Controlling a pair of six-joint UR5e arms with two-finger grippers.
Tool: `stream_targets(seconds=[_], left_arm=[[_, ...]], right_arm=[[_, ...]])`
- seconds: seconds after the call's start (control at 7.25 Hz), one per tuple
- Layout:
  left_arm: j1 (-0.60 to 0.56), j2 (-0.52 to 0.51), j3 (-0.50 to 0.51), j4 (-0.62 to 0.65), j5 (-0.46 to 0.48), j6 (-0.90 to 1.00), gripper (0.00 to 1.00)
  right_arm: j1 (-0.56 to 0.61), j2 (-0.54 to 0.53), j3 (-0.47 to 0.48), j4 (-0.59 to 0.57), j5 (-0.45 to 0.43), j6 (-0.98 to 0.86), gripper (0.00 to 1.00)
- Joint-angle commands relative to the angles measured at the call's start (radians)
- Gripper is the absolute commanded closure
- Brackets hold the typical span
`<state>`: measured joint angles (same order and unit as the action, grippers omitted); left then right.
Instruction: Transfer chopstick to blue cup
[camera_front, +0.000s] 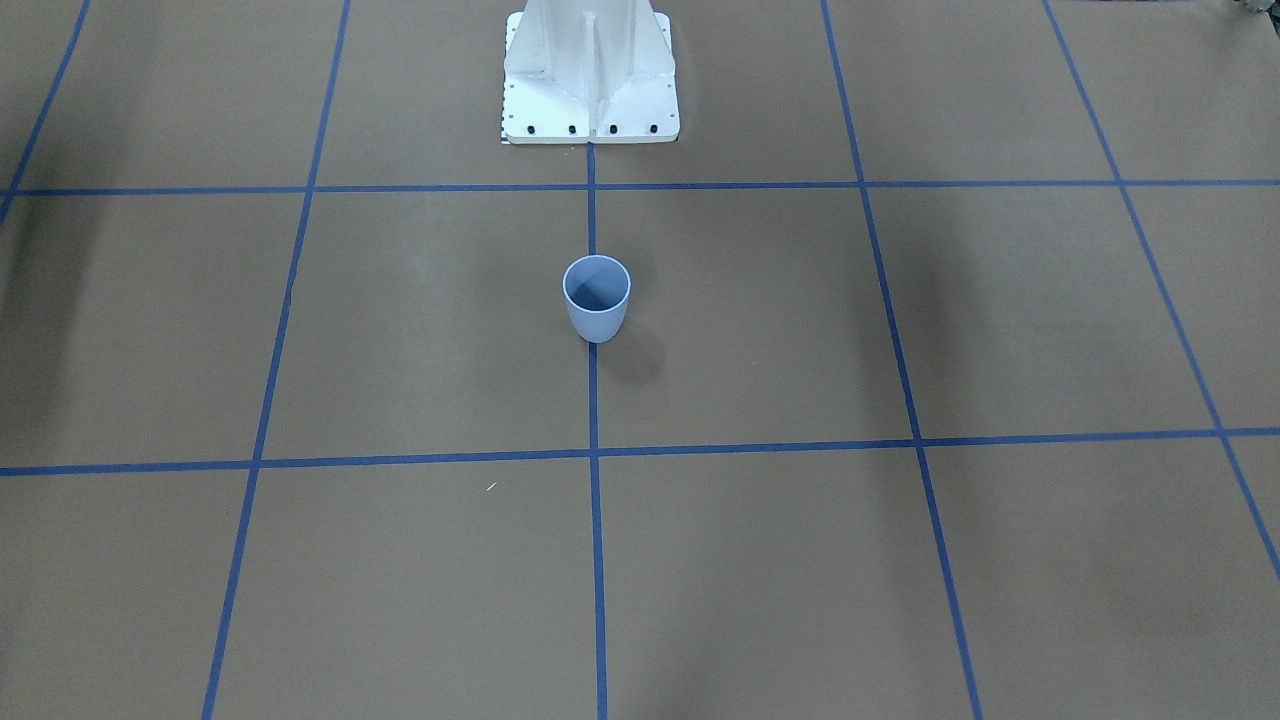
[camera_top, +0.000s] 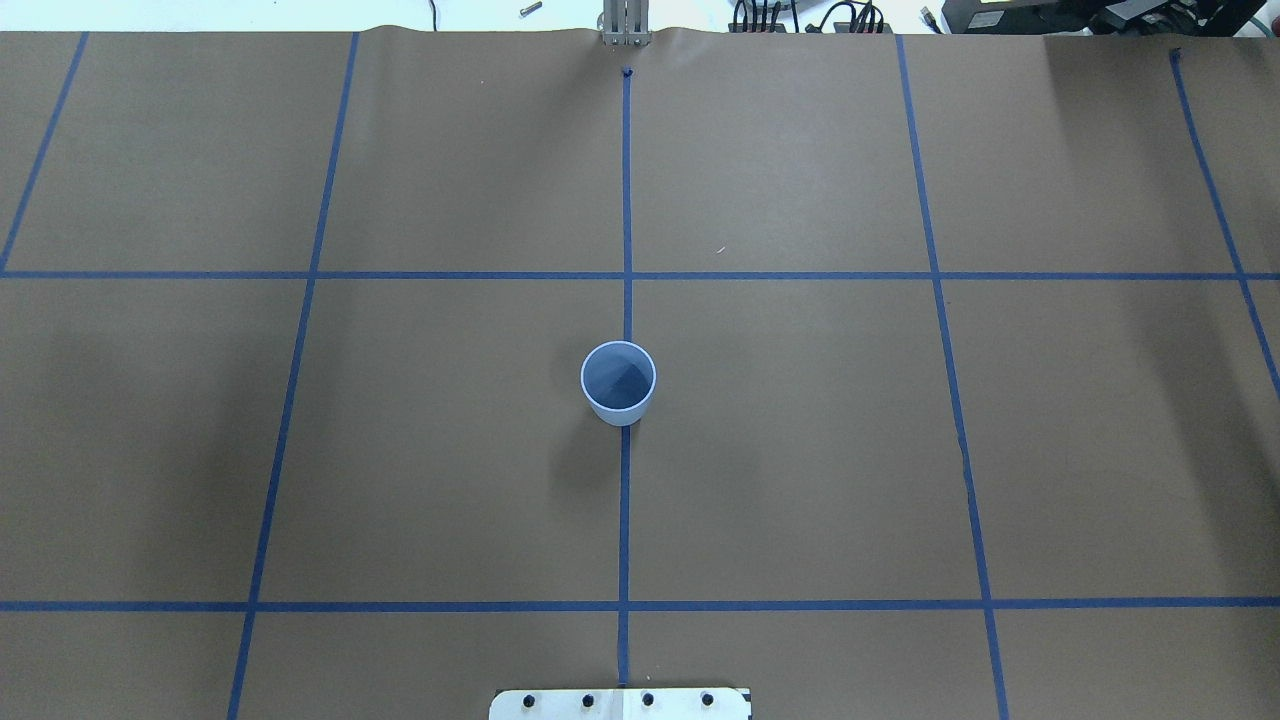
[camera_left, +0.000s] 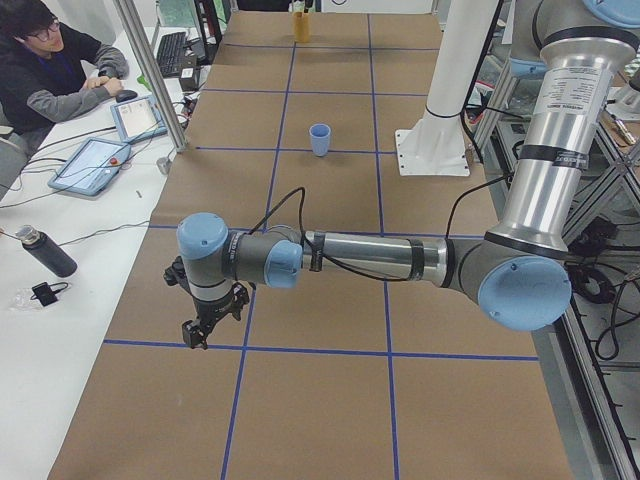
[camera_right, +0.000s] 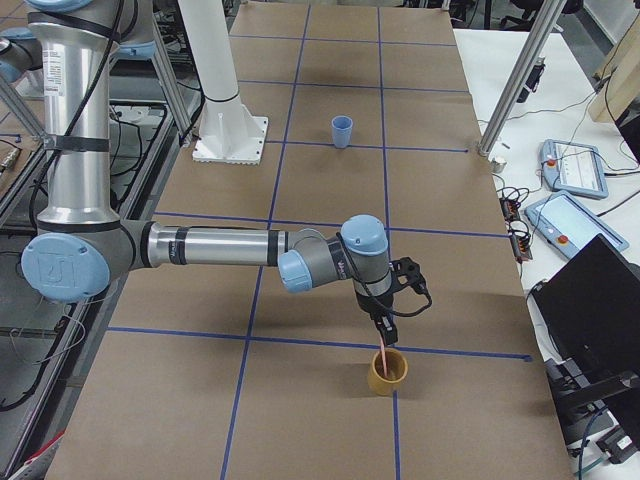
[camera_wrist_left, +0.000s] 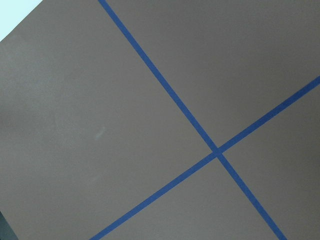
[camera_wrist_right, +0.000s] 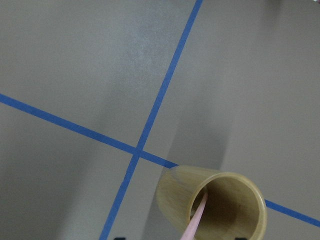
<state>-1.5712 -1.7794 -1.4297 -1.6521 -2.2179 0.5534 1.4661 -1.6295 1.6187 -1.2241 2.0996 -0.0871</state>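
Centrally, blue cup (camera_front: 597, 300) upright on tape line (camera_front: 594, 400) — chopstick (camera_wrist_right: 196, 216) leaning in tan cup (camera_wrist_right: 172, 195)

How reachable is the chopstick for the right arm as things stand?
Probably yes. The right end effector hangs just above the chopstick, which stands leaning in the tan cup, and nothing shows between them. It does not grip the stick yet.

I see brown paper (camera_top: 800, 450) gridded with blue tape (camera_top: 625, 520). Out beyond my left gripper (camera_left: 200, 333), a white desk (camera_left: 40, 330) carries tablets (camera_left: 90, 165).
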Motion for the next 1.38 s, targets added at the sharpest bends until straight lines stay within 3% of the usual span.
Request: stream_targets(seconds=[0.0, 0.55, 0.69, 0.83, 1.24], left_arm=[[0.0, 0.0, 0.0, 0.0, 0.0, -0.001, 0.02], [0.0, 0.012, -0.001, -0.002, 0.0, -0.001, 0.02], [0.0, 0.015, -0.003, -0.002, 0.0, -0.001, 0.02], [0.0, 0.015, -0.003, -0.002, 0.0, -0.003, 0.02], [0.0, 0.015, -0.005, -0.003, -0.006, -0.021, 0.02]], right_arm=[[-0.001, -0.006, 0.012, -0.002, -0.004, 0.001, 0.85], [-0.001, -0.001, 0.04, -0.008, -0.007, -0.003, 0.79], [0.0, -0.006, 0.052, -0.009, -0.007, -0.006, 0.84], [0.003, -0.009, 0.062, -0.011, -0.006, -0.009, 0.98], [0.063, -0.01, 0.099, -0.015, 0.008, -0.02, 1.0]])
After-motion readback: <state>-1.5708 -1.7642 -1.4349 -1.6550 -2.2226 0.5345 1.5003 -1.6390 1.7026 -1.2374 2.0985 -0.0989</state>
